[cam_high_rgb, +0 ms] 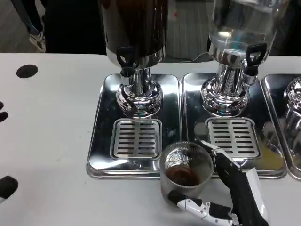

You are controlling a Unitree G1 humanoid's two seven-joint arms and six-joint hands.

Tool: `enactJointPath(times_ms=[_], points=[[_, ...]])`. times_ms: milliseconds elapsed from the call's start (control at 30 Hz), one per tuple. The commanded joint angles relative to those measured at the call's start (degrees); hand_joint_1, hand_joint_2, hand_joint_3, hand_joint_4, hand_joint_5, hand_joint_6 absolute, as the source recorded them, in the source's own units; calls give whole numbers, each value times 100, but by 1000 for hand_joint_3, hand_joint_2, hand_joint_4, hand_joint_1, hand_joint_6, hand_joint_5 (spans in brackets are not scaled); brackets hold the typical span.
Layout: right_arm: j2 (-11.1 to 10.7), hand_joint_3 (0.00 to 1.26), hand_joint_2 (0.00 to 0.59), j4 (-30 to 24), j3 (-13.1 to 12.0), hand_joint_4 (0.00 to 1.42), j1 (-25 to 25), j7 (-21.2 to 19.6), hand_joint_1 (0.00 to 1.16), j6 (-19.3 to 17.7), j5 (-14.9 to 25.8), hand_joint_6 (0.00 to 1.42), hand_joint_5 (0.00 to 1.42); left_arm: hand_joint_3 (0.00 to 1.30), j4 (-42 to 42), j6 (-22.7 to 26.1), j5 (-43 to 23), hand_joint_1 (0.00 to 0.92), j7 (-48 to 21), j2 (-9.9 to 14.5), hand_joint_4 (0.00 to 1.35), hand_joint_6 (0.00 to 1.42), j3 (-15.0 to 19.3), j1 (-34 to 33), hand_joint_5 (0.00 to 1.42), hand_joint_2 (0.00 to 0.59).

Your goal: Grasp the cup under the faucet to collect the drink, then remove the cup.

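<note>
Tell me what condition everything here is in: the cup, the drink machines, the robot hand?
Cup: held, a little dark drink at the bottom, off the grate.
Right robot hand: wrapped around the cup.
Left dispenser: full of dark drink, tap not pouring.
Right dispenser: clear liquid, not pouring.
Left grate: bare.

Counted on the table: three drink dispensers, three trays, two grilles, one cup.

One clear cup with dark drink sits in the right hand. Beyond the hand stand two full dispensers, a dark one and a clear one, each with one black tap; a third dispenser shows only partly to the hand's right. Three shiny trays: one, two, three. Two slotted grilles. One black dot lies far left.
</note>
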Motion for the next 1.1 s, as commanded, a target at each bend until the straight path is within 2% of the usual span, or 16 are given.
enactJointPath(times_ms=[33,400,733,1100], points=[[29,375,197,153,-53,438,-28,-84,906,-426,46,385,439,0,-103,99,91,0,-7,45,0,0,21,5,0,0],[93,376,197,637,-119,438,-134,-215,910,-707,-40,388,439,0,-229,194,116,0,-11,50,0,0,52,8,0,5],[117,389,185,937,-172,438,-177,-535,940,-914,-297,413,456,0,-280,216,131,0,-14,25,0,0,57,44,0,5],[116,203,159,814,-142,284,-112,-787,980,-904,-609,421,392,0,-296,224,117,0,-10,18,0,0,66,52,0,5]])
